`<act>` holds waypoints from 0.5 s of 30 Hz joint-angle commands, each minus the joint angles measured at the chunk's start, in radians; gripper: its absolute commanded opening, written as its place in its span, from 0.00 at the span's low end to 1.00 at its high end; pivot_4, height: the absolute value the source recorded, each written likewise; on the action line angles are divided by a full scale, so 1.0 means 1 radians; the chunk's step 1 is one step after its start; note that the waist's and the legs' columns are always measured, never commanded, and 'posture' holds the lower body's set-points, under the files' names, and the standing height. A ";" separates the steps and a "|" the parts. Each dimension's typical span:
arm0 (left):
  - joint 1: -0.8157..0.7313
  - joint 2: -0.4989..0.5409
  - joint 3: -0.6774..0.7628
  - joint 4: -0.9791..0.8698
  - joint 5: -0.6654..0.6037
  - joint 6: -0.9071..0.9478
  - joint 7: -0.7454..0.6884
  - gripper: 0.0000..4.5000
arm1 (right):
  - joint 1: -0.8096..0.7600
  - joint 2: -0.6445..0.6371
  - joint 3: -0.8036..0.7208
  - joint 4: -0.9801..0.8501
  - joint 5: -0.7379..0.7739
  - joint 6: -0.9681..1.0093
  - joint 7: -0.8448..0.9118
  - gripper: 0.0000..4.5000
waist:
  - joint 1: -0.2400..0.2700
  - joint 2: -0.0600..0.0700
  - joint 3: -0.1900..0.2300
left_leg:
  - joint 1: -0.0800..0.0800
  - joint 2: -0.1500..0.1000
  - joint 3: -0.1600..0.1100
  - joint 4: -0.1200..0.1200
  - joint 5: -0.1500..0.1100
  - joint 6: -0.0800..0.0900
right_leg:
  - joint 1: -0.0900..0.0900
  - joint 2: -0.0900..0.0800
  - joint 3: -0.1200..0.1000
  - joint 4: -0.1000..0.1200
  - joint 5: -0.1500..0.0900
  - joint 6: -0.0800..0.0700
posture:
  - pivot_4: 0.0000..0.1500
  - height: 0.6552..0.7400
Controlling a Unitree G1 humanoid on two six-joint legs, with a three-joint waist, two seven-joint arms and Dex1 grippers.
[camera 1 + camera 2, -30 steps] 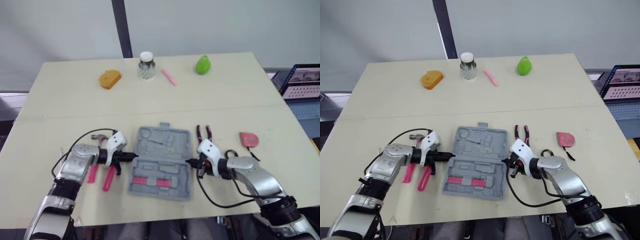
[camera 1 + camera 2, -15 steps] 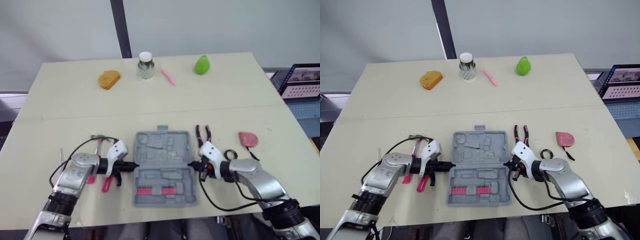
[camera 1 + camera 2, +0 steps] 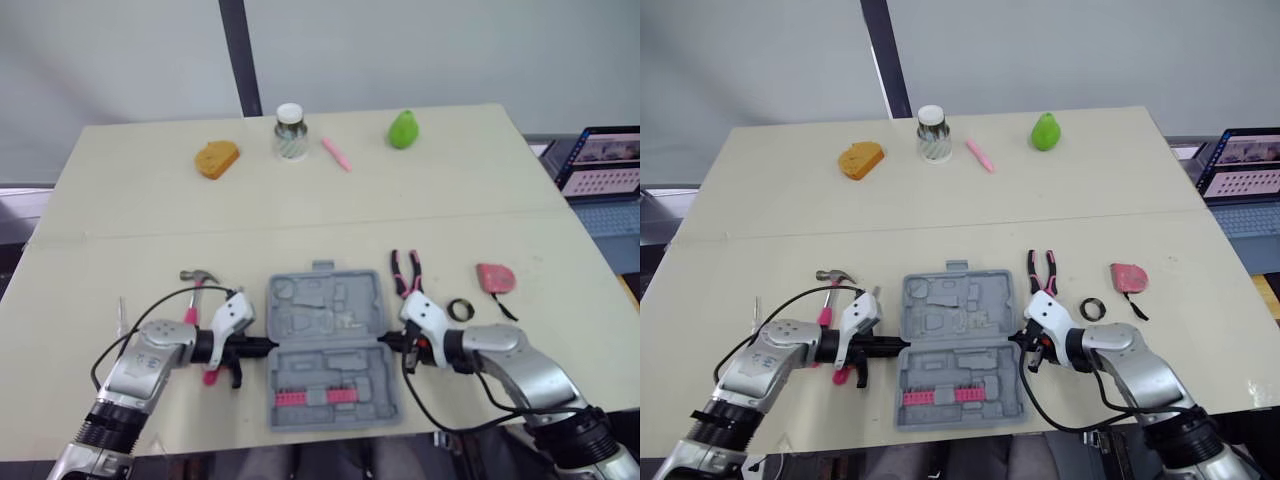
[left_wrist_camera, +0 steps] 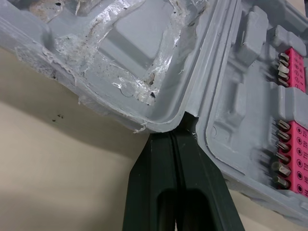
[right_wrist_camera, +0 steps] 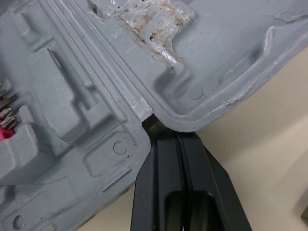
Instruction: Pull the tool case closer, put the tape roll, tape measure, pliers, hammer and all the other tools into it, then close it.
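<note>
Near the front edge of the pale beige surface (image 3: 300, 215), at its middle, an open grey moulded-plastic tool case (image 3: 330, 318) lies flat with both halves facing up. The half toward the front edge holds a strip of pink-mounted screwdriver bits (image 3: 318, 397); the other recesses look empty. The left pincer (image 3: 262, 345) has its two black fingers pressed together with nothing between them, the tips pushed into the hinge notch on the case's left side. The right pincer (image 3: 385, 344) is closed the same way, empty, with its tips in the matching notch on the right side. The case is thus pinched between the two arms. A pink-handled hammer with a steel head (image 3: 192, 285) lies just left of the case, partly behind the left arm. Pink-and-black-handled pliers (image 3: 407, 272) lie just beside the case's far right corner. A small black tape roll (image 3: 459, 310) and a pink tape measure (image 3: 496, 277) sit farther toward the right edge. The step in hand appears to be drawing the case closer, and it looks nearly done, since the case is already close to the front edge. No tool has been packed yet. The next move probably calls for backing both pincers out of the notches, then opening one over a nearby tool, such as the pliers for the right arm.
</note>
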 commanded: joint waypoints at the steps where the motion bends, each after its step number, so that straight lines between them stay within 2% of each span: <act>1: 0.027 0.004 -0.016 -0.048 -0.025 0.011 -0.004 0.00 | 0.016 -0.001 0.017 -0.049 0.029 0.009 0.031 0.01 | 0.000 0.000 0.000 | 0.000 0.000 0.000 0.000 0.000 0.000 | 0.000 0.000 0.000 0.000 0.000 0.000 | 1.00 0.93; 15: 0.070 0.014 -0.024 -0.112 -0.057 0.059 0.006 0.00 | 0.052 -0.023 0.012 -0.092 0.043 0.036 0.034 0.01 | 0.000 0.000 0.000 | 0.000 0.000 0.000 0.000 0.000 0.000 | 0.000 0.000 0.000 -0.001 0.000 0.000 | 1.00 0.93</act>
